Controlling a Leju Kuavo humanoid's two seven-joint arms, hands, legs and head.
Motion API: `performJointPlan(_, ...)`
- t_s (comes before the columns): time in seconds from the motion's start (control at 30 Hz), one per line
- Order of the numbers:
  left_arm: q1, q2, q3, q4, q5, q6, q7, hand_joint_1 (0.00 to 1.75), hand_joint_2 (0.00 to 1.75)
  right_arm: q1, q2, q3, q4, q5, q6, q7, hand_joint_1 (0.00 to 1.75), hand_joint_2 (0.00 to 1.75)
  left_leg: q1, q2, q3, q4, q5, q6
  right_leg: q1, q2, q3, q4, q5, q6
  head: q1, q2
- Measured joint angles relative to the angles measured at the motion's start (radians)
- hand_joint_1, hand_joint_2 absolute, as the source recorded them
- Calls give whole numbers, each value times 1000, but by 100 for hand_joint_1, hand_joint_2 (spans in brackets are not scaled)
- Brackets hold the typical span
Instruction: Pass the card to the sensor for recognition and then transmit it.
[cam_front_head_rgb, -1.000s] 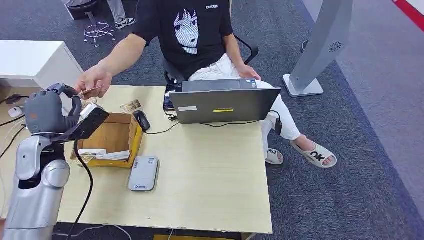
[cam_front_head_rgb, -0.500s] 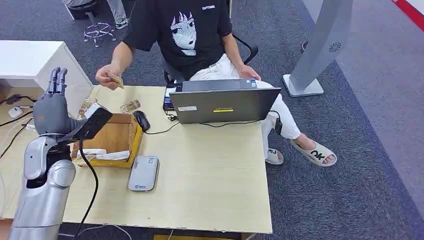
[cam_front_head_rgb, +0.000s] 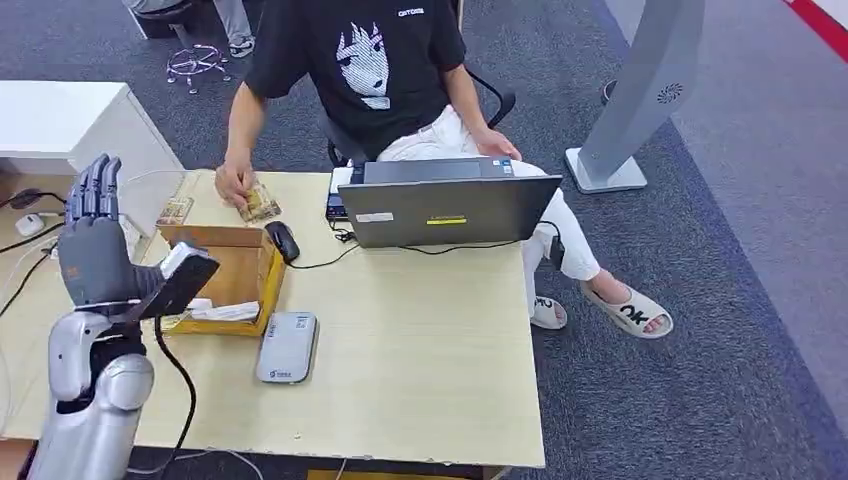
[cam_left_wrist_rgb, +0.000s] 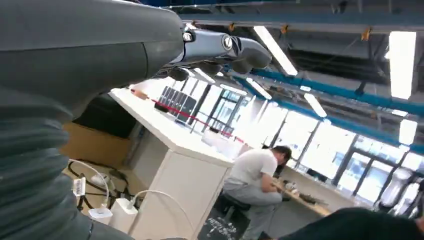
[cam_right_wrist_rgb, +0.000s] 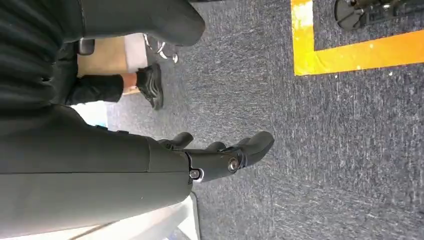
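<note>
Grey left hand (cam_front_head_rgb: 92, 250) is raised, fingers straight, holding nothing. Beyond it, a person's hand (cam_front_head_rgb: 236, 184) presses the card (cam_front_head_rgb: 262, 203) onto the surface (cam_front_head_rgb: 420, 340). Handover looks done.

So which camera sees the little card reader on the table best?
The head view. There the grey card reader lies flat on the wooden table, whole and unblocked, beside the cardboard box. The left wrist view looks off across the room instead, and the right wrist view looks down at carpet, so neither helps.
</note>
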Motion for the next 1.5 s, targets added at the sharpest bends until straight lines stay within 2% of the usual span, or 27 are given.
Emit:
performJointPlan(0.03,112,-13,10,-87,27,90,-50,0,175,2,0,0,1,-8,-5,0,0,175,0,1,0,0,-1,0,0,1,-1,0,-1,0,0,0)
performJointPlan(0.17,309,-56,31,-243,98,277,-177,0,175,4,0,0,1,-22,-28,-8,0,175,0,2,0,0,-3,1,0,1,-1,-1,-2,1,0,0)
performJointPlan(0.23,399,-98,44,-309,162,322,-267,0,175,6,0,-1,1,-27,-40,-16,0,175,0,1,0,0,-3,1,0,1,-1,-1,-3,3,0,0)
performJointPlan(0.33,516,-189,95,-384,272,330,-386,0,175,6,0,-1,1,-34,-53,-23,0,175,-1,1,-1,0,-4,2,0,0,0,-1,-3,3,0,0)
performJointPlan(0.43,578,-255,173,-402,410,315,-415,0,175,6,0,-1,1,-39,-61,-24,0,175,-1,1,0,0,-4,2,0,0,0,-1,-3,3,0,0)
performJointPlan(0.53,595,-313,280,-395,530,251,-431,0,175,6,0,-1,1,-40,-69,-26,0,175,0,1,0,0,-4,2,0,-1,0,-1,-3,3,0,0)
performJointPlan(0.67,543,-401,529,-311,605,79,-493,0,175,5,0,-1,1,-39,-70,-24,0,175,0,1,0,-1,-3,1,0,-1,1,0,-3,2,0,0)
performJointPlan(0.77,477,-446,771,-206,612,5,-526,0,175,5,0,0,1,-35,-70,-21,0,175,1,1,1,-1,-3,0,0,0,1,0,-3,2,0,0)
performJointPlan(0.9,389,-466,1028,-42,607,-13,-520,0,175,4,0,10,1,-29,-70,-16,0,175,0,1,1,-1,-3,0,0,0,1,0,-3,2,0,0)
performJointPlan(0.97,347,-465,1139,70,621,-2,-487,0,175,3,0,18,1,-19,-70,-14,0,175,0,0,1,-1,-3,1,0,0,1,0,-3,3,0,0)
performJointPlan(1.0,326,-461,1191,134,637,5,-467,0,175,2,0,22,1,-13,-70,-13,0,175,0,0,1,-1,-3,1,0,0,1,0,-3,3,0,0)
performJointPlan(1.1,285,-448,1305,296,663,22,-468,0,175,0,0,31,1,-11,-70,-13,0,175,0,0,1,-1,-3,1,0,-1,1,-1,-3,3,1,0)
performJointPlan(1.17,267,-439,1354,370,663,39,-457,0,175,-1,0,35,1,-10,-70,-13,0,175,0,-1,1,-1,-3,1,0,-2,1,-1,-3,3,1,0)
performJointPlan(1.2,256,-433,1373,408,655,64,-430,0,175,-2,0,39,1,-6,-69,-12,0,175,0,-1,1,-1,-3,1,0,-2,2,-1,-3,3,1,0)
performJointPlan(1.33,223,-382,1439,664,611,239,-326,0,175,-4,0,52,1,7,-68,-3,0,175,-1,-1,2,-1,-3,1,-1,-2,2,-1,-3,3,0,0)
performJointPlan(1.4,215,-356,1450,811,568,307,-262,0,175,-7,0,60,1,10,-68,5,0,175,-1,-1,2,-1,-3,1,-1,-2,2,-1,-3,3,0,0)
performJointPlan(1.5,203,-339,1450,986,404,321,-113,0,175,-9,0,67,1,6,-68,15,0,175,-1,-1,2,-1,-3,1,-1,-2,2,-1,-3,3,0,0)
